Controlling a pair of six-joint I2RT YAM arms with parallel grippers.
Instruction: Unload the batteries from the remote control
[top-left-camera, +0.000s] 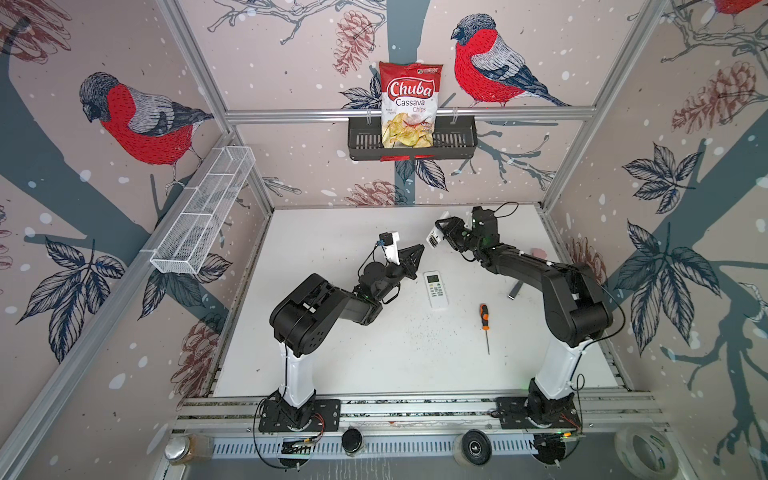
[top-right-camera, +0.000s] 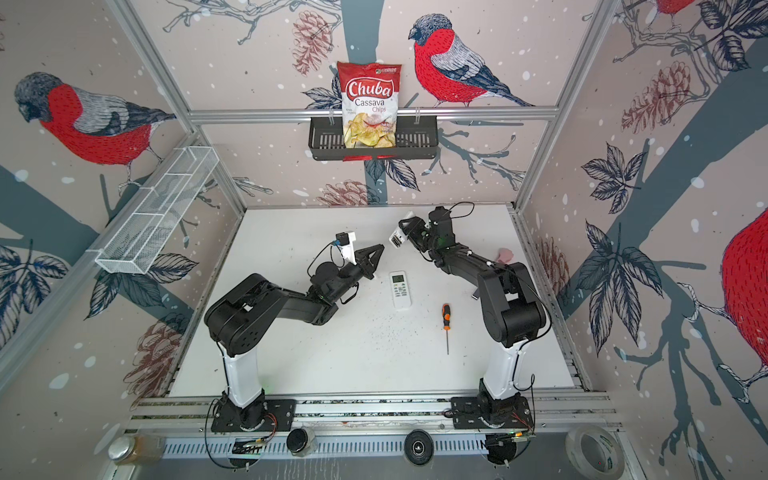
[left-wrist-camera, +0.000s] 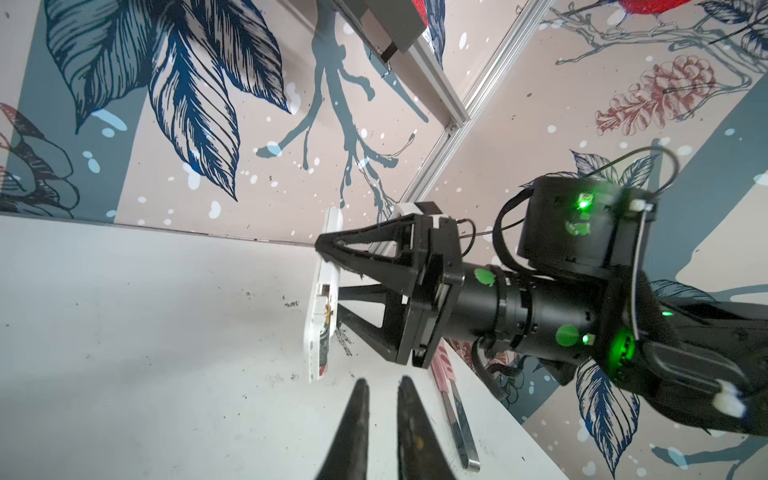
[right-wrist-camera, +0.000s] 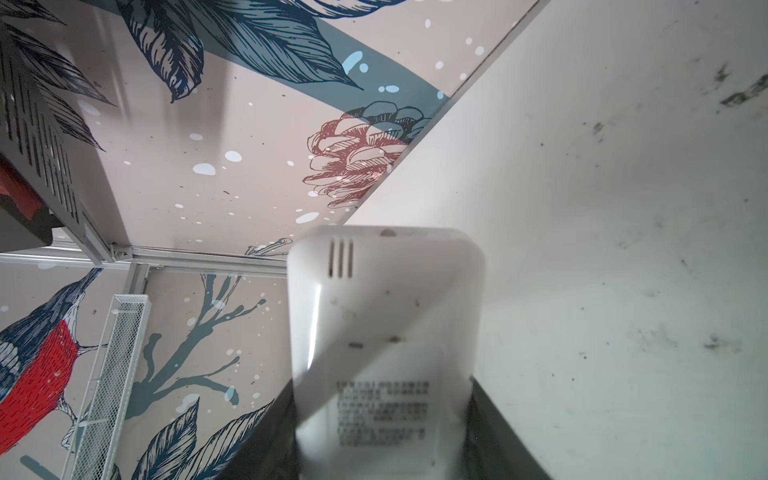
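My right gripper (top-left-camera: 439, 237) is shut on a white remote control (top-left-camera: 433, 240), held up above the back of the table (top-left-camera: 332, 353) with its back toward the right wrist camera (right-wrist-camera: 386, 311). In the left wrist view the remote (left-wrist-camera: 322, 291) shows edge-on, its battery bay open, and a dark battery (left-wrist-camera: 323, 358) sits in one end. My left gripper (left-wrist-camera: 382, 382) hovers just short of that end. Its jaws are almost together and nothing is between them. In both top views it (top-left-camera: 420, 249) (top-right-camera: 380, 248) points at the held remote (top-right-camera: 397, 239).
A second white remote (top-left-camera: 435, 289) lies face up mid-table. An orange-handled screwdriver (top-left-camera: 484, 320) lies to its right. Metal tweezers (top-left-camera: 514, 289) and a pink item (top-left-camera: 540, 252) lie by the right arm. A black basket (top-left-camera: 457, 141) with a chips bag hangs on the back wall, and a wire basket (top-left-camera: 203, 212) on the left.
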